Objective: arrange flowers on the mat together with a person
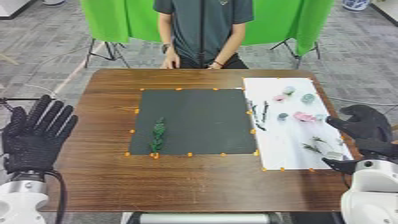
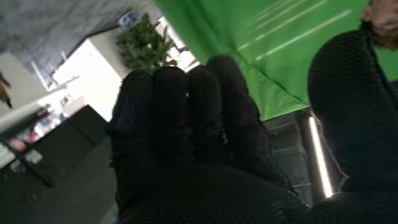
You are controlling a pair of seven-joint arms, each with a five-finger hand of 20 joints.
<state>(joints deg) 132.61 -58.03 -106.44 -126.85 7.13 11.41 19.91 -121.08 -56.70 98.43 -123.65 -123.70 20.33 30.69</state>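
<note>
In the head view my left hand is open beside the table's left edge, fingers straight. My right hand stands at the white mat's right edge, fingers and thumb apart, holding nothing. The dark mat carries one green sprig on its left part. On the white mat lie pink flowers, pale green blooms, dark thin sprigs and a white-green sprig. In the right wrist view my right hand is open, fingers straight and thumb apart.
The brown table has small orange pieces along the mats' edges. A person sits at the far edge, hands low beside it, in front of a green screen.
</note>
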